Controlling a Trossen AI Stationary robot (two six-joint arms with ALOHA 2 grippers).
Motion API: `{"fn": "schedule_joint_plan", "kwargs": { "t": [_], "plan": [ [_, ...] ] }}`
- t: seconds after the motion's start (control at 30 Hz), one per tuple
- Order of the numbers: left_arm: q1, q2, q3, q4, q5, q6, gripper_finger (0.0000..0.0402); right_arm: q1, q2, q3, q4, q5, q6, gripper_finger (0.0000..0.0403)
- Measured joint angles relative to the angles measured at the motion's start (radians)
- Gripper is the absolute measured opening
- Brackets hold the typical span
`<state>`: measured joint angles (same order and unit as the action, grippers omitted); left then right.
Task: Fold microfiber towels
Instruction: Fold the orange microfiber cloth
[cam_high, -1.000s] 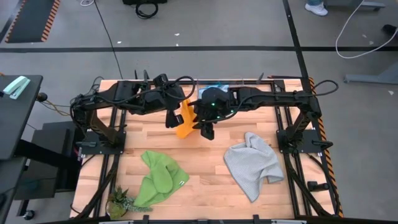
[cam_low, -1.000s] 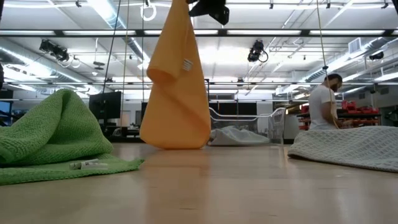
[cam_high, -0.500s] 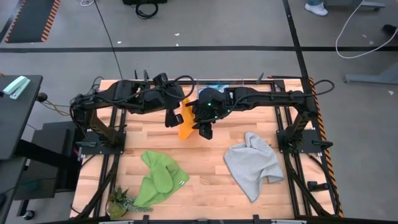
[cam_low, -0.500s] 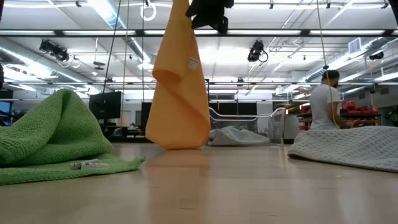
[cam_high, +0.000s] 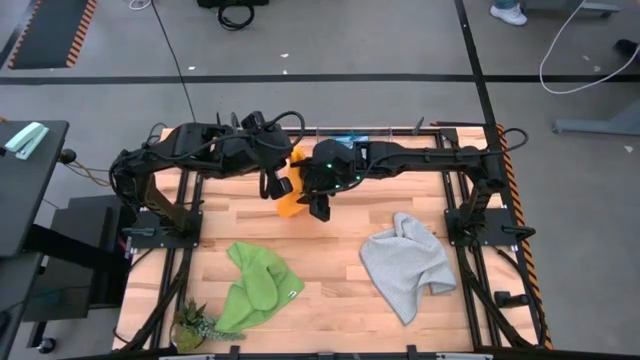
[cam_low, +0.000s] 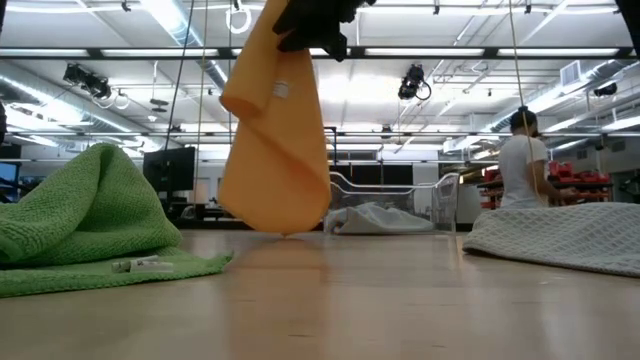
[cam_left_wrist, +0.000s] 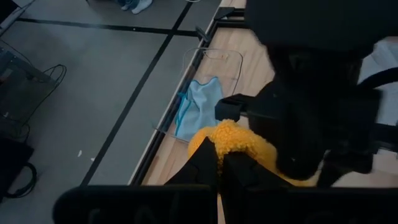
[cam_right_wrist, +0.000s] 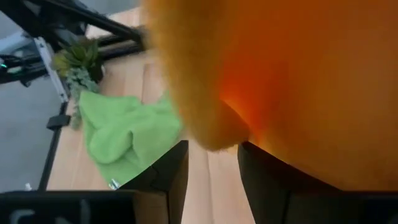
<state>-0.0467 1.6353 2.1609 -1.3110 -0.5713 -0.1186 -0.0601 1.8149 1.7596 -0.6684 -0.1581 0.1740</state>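
Orange towel: the yellow-orange towel (cam_low: 275, 130) hangs in mid-air over the back middle of the table (cam_high: 330, 275), long axis straight down, its lowest fold just off the wood in the low view.
Left claw: the left claw (cam_left_wrist: 219, 167) is pinched tight on the towel's top edge and carries the whole cloth.
Right claw: the right claw (cam_right_wrist: 211, 163) stands with its fingers spread, pressed right up beside the hanging cloth, which fills the gap ahead of it; no grip yet.
Key relation: both claws are high and almost touching, the towel between them; the right one looks best placed for a second corner.
Other towels: green towel (cam_high: 255, 288) front left, grey towel (cam_high: 405, 265) front right, blue towel (cam_left_wrist: 198, 106) at the back edge.
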Motion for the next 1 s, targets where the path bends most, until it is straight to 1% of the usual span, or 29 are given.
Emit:
{"fn": "schedule_joint_plan", "kwargs": {
  "t": [0.43, 0.63, 1.0],
  "plan": [
    [0.005, 0.001, 0.0, -0.002, 0.01, -0.001, 0.0005, -0.041, 0.01, 0.0, 0.002, 0.019, 0.015, 0.0145],
    [0.013, 0.001, 0.0, -0.008, 0.019, -0.001, 0.0005, -0.066, -0.002, 0.0, -0.065, 0.022, 0.004, 0.0145],
    [0.036, 0.001, 0.0, -0.015, 0.027, 0.0, 0.0005, -0.098, -0.005, 0.0, -0.051, 0.022, -0.027, 0.0145]
  ]
}}
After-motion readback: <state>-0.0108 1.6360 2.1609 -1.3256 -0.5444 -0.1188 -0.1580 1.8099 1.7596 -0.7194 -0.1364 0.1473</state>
